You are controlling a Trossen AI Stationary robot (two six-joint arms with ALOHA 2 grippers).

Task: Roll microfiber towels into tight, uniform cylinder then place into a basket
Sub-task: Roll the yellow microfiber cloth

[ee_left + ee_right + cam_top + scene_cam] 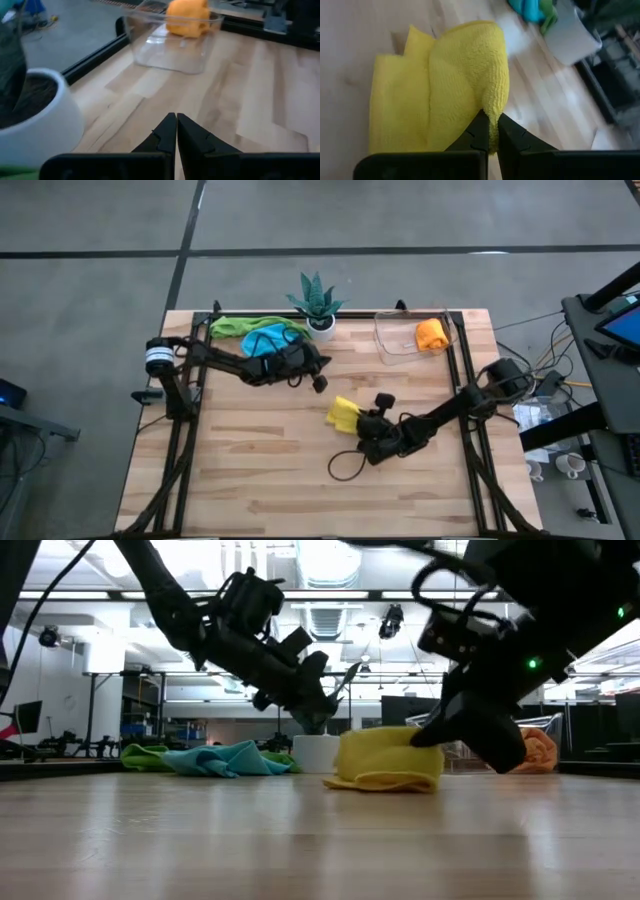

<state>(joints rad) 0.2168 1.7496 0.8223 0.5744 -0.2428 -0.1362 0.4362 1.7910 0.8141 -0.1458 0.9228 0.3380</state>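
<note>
Right claw (pixel 489 131) pinches the yellow towel's (pixel 445 85) folded edge mid-counter (pixel 260 460), we judge to roll it. Left claw (pixel 176 131), closed and empty, waits near the plant pot (pixel 35 120). Basket (pixel 395 340) holds an orange roll (pixel 431 334).

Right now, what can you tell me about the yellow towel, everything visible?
The yellow towel is a soft, nubby microfiber cloth, partly rolled: one end curls into a loose hump while a flat folded layer sticks out beside it. It lies on the wooden table near the middle, apart from the blue and green cloths by the plant pot. The right claw is shut on its rolled edge, pinching a fold between the fingertips. It is not yet a tight cylinder and is outside the clear basket.
</note>
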